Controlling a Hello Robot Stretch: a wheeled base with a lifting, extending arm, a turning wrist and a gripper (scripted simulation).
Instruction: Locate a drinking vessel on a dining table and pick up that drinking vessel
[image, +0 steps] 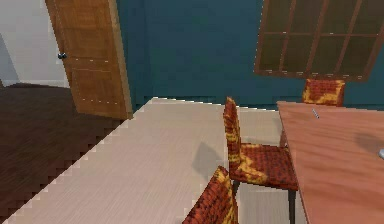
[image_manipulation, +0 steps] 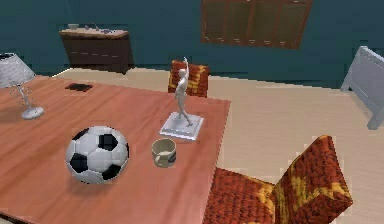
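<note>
In the arm side view, a red-and-gold patterned chair (image_manipulation: 310, 185) stands nearest, just off the wooden dining table's (image_manipulation: 120, 110) near corner. On the table's near part lies a black-and-white soccer ball (image_manipulation: 97, 153). Just beside the ball, toward the table's chair-side edge, stands the mug (image_manipulation: 164, 152), pale, upright and apart from the ball. A little farther along that edge, a grey statuette (image_manipulation: 182, 95) of a figure stands on a white base, close behind the mug. At the table's opposite side are a small table lamp (image_manipulation: 15, 80) and a flat dark object (image_manipulation: 78, 87). A second patterned chair (image_manipulation: 195, 78) sits at the table's far end. Beyond the table, a dark wooden sideboard (image_manipulation: 95, 48) and a wood-framed window (image_manipulation: 255, 20) line the teal wall.

In the forward view, three such chairs (image: 255, 150) stand around the table (image: 340, 160) on a pale carpet (image: 150, 160). Well beyond the table there is a wooden door (image: 90, 55).
</note>
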